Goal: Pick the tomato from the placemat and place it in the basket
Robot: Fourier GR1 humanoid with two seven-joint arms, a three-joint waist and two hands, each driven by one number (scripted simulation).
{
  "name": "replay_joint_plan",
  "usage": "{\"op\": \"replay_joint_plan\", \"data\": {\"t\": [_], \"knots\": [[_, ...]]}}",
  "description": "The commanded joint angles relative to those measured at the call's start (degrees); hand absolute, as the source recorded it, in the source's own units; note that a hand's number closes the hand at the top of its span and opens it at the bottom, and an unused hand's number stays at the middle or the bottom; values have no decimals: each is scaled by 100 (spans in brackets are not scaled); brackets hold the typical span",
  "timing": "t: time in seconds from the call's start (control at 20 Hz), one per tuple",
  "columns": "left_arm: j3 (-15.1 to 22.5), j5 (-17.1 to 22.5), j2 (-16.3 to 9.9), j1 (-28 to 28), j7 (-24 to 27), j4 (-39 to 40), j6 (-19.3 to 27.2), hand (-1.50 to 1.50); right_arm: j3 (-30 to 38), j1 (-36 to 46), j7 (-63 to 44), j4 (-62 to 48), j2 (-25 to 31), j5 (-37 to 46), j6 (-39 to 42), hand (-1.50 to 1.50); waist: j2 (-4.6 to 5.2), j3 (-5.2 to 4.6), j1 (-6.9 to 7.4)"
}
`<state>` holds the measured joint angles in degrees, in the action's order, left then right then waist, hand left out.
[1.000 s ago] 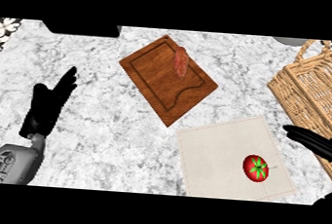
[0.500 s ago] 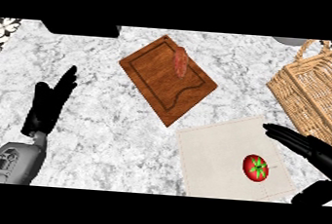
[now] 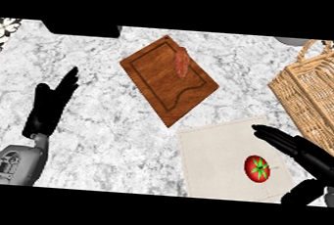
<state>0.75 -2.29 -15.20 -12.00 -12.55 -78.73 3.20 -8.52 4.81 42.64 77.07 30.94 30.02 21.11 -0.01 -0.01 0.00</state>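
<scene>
- The marble counter [image 3: 124, 146] carries everything in the head view.
- The wicker basket [image 3: 317, 103] stands at the right edge, its handle towards the far side; it is the goal, and it lies just beyond the placemat's far right corner.
- The wooden cutting board [image 3: 164, 85] lies near the middle, turned corner-on, with a reddish sausage [image 3: 181, 64] on its far part; neither belongs to the task.
- The pale placemat [image 3: 221, 162] lies near the lower right, between the board and the basket.
- The right hand [image 3: 305, 156] hangs over the placemat's right side, fingers straight and spread from the thumb [image 3: 302, 192], wide and holding nothing.
- The left hand [image 3: 51, 104] rests at the left, fingers up and straight, well apart from the placemat.
- The tomato [image 3: 257, 168] sits on the placemat's right half, green stem up, just to the left of the right hand's palm, in the gap between fingers and thumb but untouched as far as I can tell. Being round, it has no long axis to line up with. The right hand is by far the nearer, so the grasp is likely its job: a short move leftwards and down.
</scene>
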Motion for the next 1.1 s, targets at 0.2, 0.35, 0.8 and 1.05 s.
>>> {"op": "replay_joint_plan", "data": {"t": [0.2,0.35,0.8,1.05], "knots": [[16,-265,249,254,186,-162,-50,0,91,47,348,-427,-128,377,254,-150,1,1,10],[-334,-131,44,-58,285,260,-350,0,45,404,440,-993,-430,631,70,-150,7,1,9],[-181,-548,486,2,-30,-71,-11,0,3,-16,467,-678,-693,1025,-223,-150,0,1,-1],[-358,-340,263,243,64,-219,-361,0,-20,-130,785,-389,-515,1287,-758,150,-5,1,-3]]}}
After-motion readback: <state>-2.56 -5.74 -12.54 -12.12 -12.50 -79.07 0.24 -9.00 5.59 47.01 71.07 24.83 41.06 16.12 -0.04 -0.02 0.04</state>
